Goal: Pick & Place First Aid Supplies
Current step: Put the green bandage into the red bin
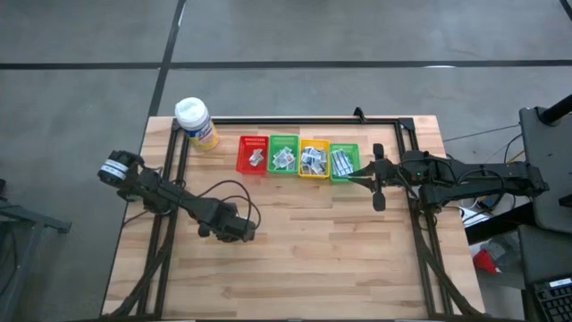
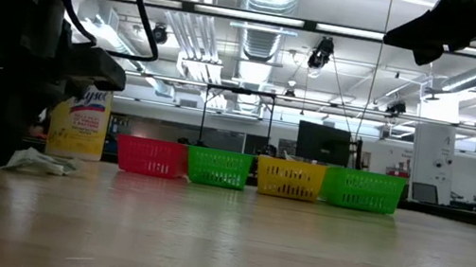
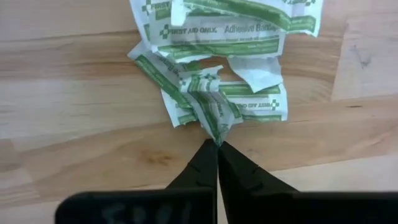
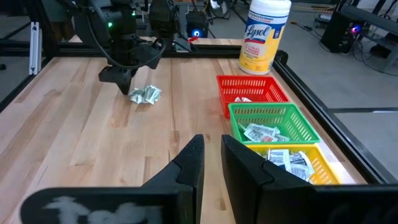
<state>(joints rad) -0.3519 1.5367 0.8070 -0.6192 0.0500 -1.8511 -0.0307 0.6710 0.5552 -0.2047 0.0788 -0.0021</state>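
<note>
A small heap of first aid supplies (image 3: 217, 68), crumpled white packets with green print, lies on the wooden table at centre left. It also shows in the low view (image 2: 40, 162) and the right wrist view (image 4: 145, 94). My left gripper (image 3: 217, 144) points down at the heap's edge, shut on a packet. In the high view my left gripper (image 1: 239, 233) hides the heap. My right gripper (image 4: 211, 149) hovers near the right-hand green basket (image 1: 344, 161), its fingers a narrow gap apart with nothing between them. My left gripper pinches a crumpled edge of one green-printed packet (image 3: 216, 127) between its two fingertips, at the side of the heap. The fingers come from above, pointing steeply down. The packet lies on the table with the rest of the heap, not lifted.
Along the far side stand a red basket (image 1: 253, 154), a green basket (image 1: 284, 154), a yellow basket (image 1: 313, 158) and the second green one, each holding packets. A yellow bottle with a white cap (image 1: 195, 121) stands at the far left. Black frame rails border the table.
</note>
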